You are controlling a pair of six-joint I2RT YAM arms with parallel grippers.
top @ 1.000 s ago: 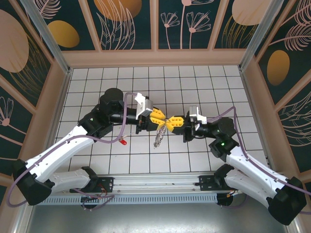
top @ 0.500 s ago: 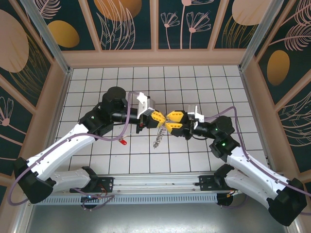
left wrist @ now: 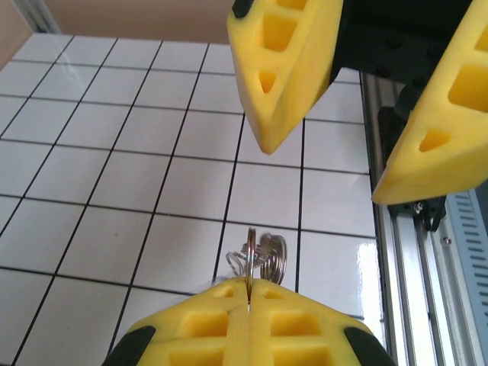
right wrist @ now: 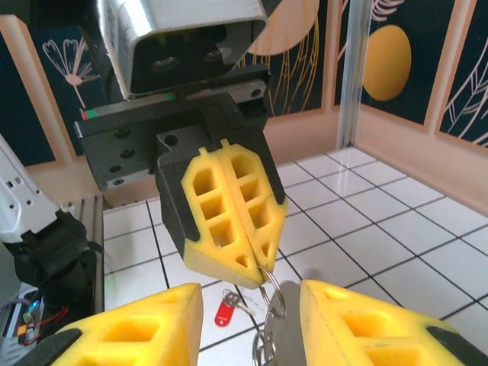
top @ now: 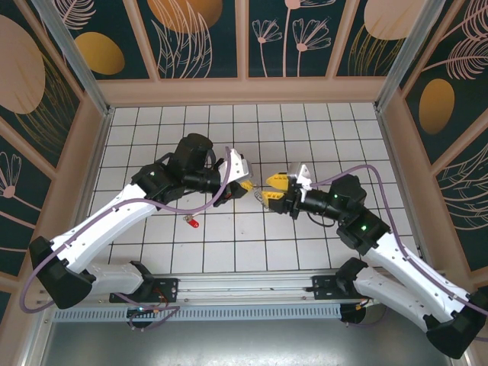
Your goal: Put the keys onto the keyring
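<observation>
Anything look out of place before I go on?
The red key lies loose on the tiles beside the left arm, away from both grippers. The left gripper pinches the keyring; the right gripper is open and empty. Nothing looks damaged.

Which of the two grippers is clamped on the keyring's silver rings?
The left gripper: its yellow fingers are pressed together on the keyring, whereas the right gripper faces it with fingers spread apart.
</observation>
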